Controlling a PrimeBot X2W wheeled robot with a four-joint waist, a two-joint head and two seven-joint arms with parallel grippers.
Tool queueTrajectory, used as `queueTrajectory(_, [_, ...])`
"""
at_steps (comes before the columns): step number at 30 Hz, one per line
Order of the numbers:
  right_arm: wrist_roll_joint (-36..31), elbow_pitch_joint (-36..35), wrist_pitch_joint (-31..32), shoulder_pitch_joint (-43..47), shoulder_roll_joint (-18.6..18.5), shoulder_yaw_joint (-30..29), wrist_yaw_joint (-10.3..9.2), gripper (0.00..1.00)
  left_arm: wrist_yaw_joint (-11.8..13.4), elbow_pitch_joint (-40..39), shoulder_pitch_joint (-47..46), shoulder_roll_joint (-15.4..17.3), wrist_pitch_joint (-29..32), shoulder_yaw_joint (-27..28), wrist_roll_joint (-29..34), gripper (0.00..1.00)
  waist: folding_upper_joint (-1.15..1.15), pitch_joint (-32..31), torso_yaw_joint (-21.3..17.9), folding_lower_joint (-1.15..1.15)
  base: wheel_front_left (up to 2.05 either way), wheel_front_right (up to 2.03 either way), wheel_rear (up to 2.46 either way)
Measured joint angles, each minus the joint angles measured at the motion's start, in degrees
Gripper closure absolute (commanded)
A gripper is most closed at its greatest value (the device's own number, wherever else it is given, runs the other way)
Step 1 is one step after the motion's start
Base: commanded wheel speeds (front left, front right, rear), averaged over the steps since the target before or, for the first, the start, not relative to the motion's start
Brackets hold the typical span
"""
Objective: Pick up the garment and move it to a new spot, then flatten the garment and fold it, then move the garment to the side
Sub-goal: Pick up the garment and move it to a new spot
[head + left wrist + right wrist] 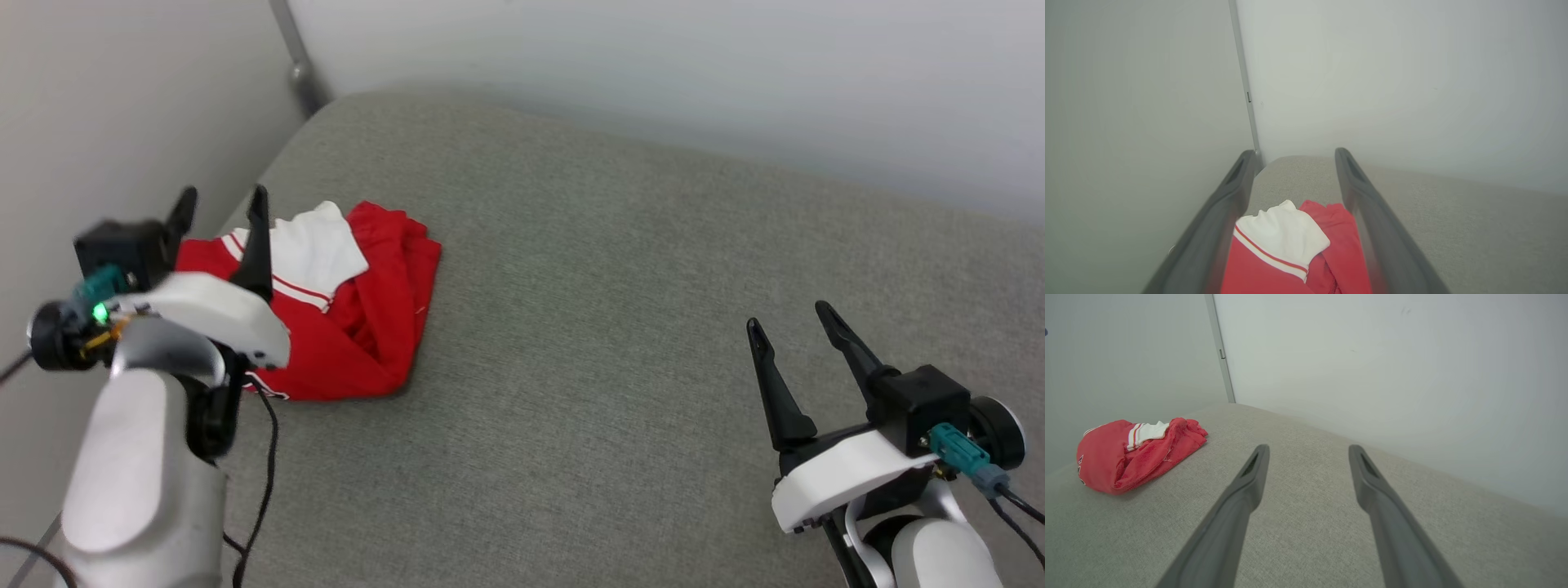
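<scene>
At the left of the head view, your left tool (224, 194) hangs wide open and empty over the bunched red-and-white garment (367, 327). The garment lies centre-left on the grey fabric worktop (612, 327). At lower right, your right tool (785, 317) is spread wide too, holding nothing. Pale walls (653, 65) meet at upper left.
</scene>
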Motion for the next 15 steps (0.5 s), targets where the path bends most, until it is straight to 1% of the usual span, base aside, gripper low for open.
queueTrajectory(1, [0.01, -0.18, 0.02, -0.40, -0.08, 0.10, 0.00, 0.00, -0.15, 0.56, -1.99, 1.00, 2.45, -0.09, -0.42, 0.00, 0.00, 0.77, -0.67, 0.00, 0.00, 0.00, 0.00])
queueTrajectory(5, [0.40, -0.14, 0.45, -1.65, -0.58, -0.19, 0.00, 0.00, -1.24, 4.35, -8.93, 5.22, 16.86, -0.57, -4.10, 0.00, 0.00, 4.03, -3.40, 0.00, 0.00, 0.00, 0.00])
queueTrajectory(8, [0.55, 0.18, -0.02, -3.25, -1.13, -0.33, 0.01, 0.00, -1.47, 7.68, -11.45, 8.57, 28.03, -0.44, -7.32, 0.00, 0.00, 6.69, -5.34, 0.00, 0.00, 0.00, 0.00])
queueTrajectory(10, [0.81, 0.43, -0.32, -4.09, -1.38, -0.07, 0.01, 0.00, -1.48, 9.85, -12.02, 10.21, 34.43, -0.02, -9.17, 0.00, 0.00, 8.35, -6.68, 0.01, 0.00, 0.00, 0.00])
queueTrajectory(12, [0.87, 0.66, -0.59, -4.75, -1.58, -0.03, 0.00, 0.00, -1.55, 12.71, -12.07, 11.61, 39.89, 0.93, -11.25, 0.00, 0.00, 9.95, -7.89, 0.01, 0.00, 0.00, 0.00])
queueTrajectory(14, [1.09, 0.97, -1.03, -5.48, -1.72, 0.14, 0.01, 0.00, -1.24, 15.33, -11.84, 12.25, 43.84, 2.07, -12.82, 0.00, 0.00, 11.40, -9.09, 0.01, 0.00, 0.00, 0.00])
queueTrajectory(15, [1.09, 0.97, -1.03, -5.48, -1.72, 0.14, 0.01, 0.00, -1.24, 15.33, -11.84, 12.25, 43.84, 2.07, -12.82, 0.00, 0.00, 11.40, -9.09, 0.01, 0.00, 0.00, 0.00])
